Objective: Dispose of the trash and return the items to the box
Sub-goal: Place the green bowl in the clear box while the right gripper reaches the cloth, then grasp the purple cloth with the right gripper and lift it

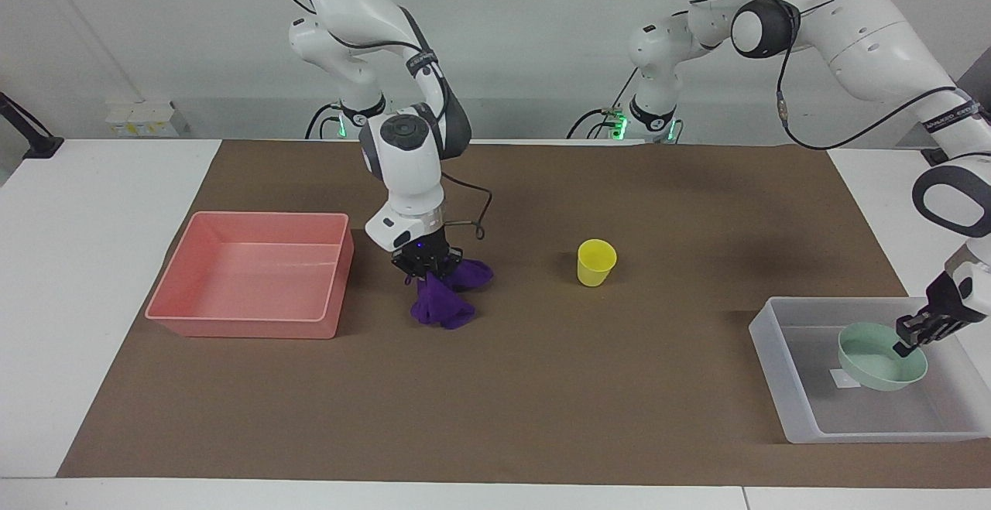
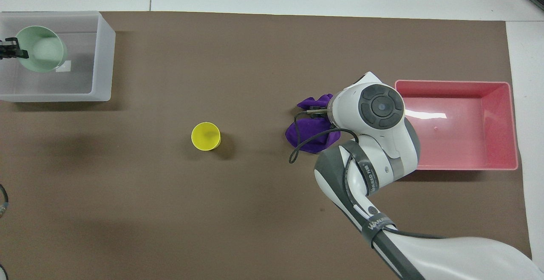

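Two high views, opposed, shared table (image 1: 116, 185)

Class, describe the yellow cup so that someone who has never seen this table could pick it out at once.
Start from the brown mat that covers the table. Near its middle, between the purple rag and the frosted white tub, stands the yellow cup, upright and alone. It is the only yellow thing, and no gripper is near it.

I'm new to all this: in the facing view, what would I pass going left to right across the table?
Pink rectangular plastic tray → bunched deep-purple cloth rag → small yellow plastic cup → translucent frosted-white plastic tub → pale mint-green bowl inside it.
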